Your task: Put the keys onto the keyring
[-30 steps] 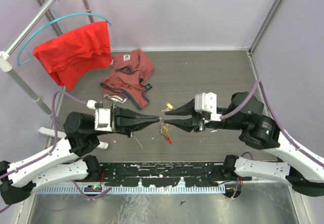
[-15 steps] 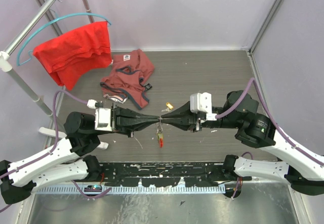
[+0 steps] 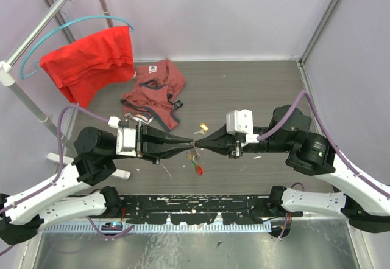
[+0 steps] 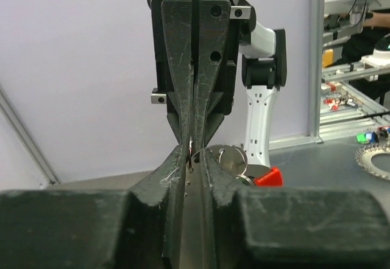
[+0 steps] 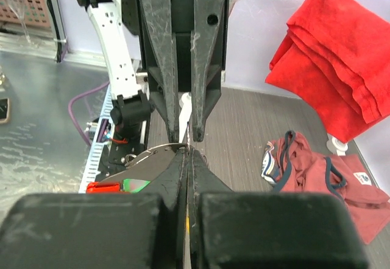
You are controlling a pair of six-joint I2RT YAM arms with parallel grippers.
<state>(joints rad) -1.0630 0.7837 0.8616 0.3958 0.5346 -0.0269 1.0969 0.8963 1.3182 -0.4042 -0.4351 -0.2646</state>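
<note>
Catalogued the keyring (image 3: 195,157) at mid-table, raised off the surface and pinched at its top between the two gripper tips, which met nose to nose. Noted its flat red tag (image 4: 268,176) hanging lowest, toward the near side, with a green-headed key (image 5: 135,185) lying against it in the right wrist view. Could not count any further keys on the ring from these views. Found one gold-headed key (image 3: 202,126) apart from the rest, flat on the table (image 3: 256,92) just beyond the meeting point.

Logged the right gripper (image 5: 187,151) reaching in from the right with fingers pressed fully together on the thin wire of the keyring. Logged the left gripper (image 4: 191,156) reaching in from the left, fingers parted by a narrow gap only, straddling the right gripper's closed tip and the ring wire. Could not tell whether its pads touched the wire.

Placed a crumpled maroon garment (image 3: 153,92) on the table at far left, well apart from the keyring. Listed a red cloth (image 3: 91,62) draped over a teal hanger (image 3: 73,25) farther left still, hooked on a slanted metal rail (image 3: 30,41).
</note>
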